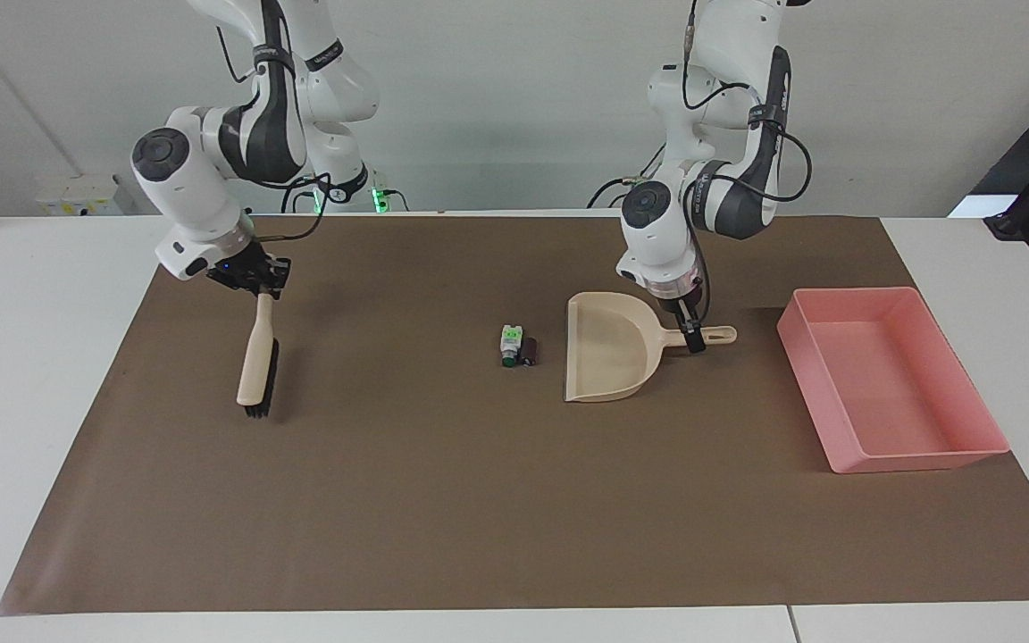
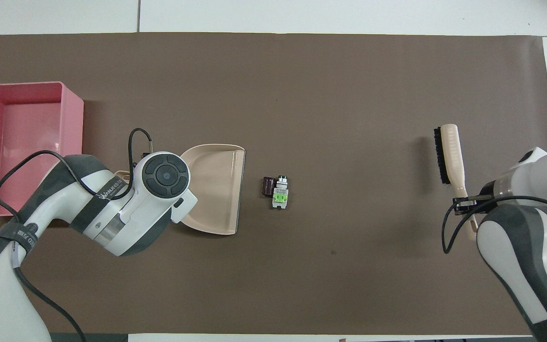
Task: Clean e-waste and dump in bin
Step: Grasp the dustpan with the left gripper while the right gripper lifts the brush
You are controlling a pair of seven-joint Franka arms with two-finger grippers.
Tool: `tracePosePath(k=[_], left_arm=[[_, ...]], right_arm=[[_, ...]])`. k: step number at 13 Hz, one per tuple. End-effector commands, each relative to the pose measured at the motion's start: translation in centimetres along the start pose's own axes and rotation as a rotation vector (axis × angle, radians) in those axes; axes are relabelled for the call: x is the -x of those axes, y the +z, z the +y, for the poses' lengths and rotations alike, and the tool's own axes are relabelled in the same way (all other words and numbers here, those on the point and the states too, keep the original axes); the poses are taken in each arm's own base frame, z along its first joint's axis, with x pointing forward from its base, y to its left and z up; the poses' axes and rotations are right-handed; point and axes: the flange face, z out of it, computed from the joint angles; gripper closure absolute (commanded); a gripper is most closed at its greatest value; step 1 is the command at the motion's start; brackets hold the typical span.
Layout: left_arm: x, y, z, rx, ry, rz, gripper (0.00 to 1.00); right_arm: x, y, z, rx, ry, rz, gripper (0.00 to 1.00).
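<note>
The e-waste lies mid-mat: a white-and-green cylinder [image 1: 509, 344] [image 2: 280, 194] touching a dark maroon cylinder [image 1: 530, 348] [image 2: 268, 185]. The beige dustpan [image 1: 608, 353] [image 2: 216, 185] rests flat beside them, toward the left arm's end, its open mouth facing them. My left gripper [image 1: 691, 337] is down at the dustpan's handle, close to the pan; in the overhead view the wrist hides it. The pink bin [image 1: 805, 375] [image 2: 71, 123] stands empty at the left arm's end. My right gripper [image 1: 257, 286] [image 2: 466, 204] is shut on the handle of a beige brush [image 1: 255, 366] [image 2: 449, 154] with black bristles, its head hanging low over the mat.
A brown mat [image 1: 443, 500] covers most of the white table. Nothing else lies on it. Open mat stretches between the brush and the e-waste, and along the whole edge farthest from the robots.
</note>
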Motion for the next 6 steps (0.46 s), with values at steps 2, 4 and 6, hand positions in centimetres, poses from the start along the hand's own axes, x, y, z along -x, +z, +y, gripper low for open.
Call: tracePosePath(k=[2, 4, 6], left_arm=[[-0.5, -0.3, 0.3, -0.031, 0.008, -0.005, 0.52], [-0.6, -0.5, 0.2, -0.039, 0.012, 0.0, 0.83], [-0.7, -1.0, 0.0, -0.051, 0.012, 0.007, 0.96]], right_arm=[[0.9, -0.6, -7.9, 0.041, -0.044, -0.012, 1.0], [1.8, -0.5, -12.3, 0.058, -0.05, -0.008, 1.0], [3.0, 0.0, -17.6, 0.081, -0.024, -0.004, 1.0]])
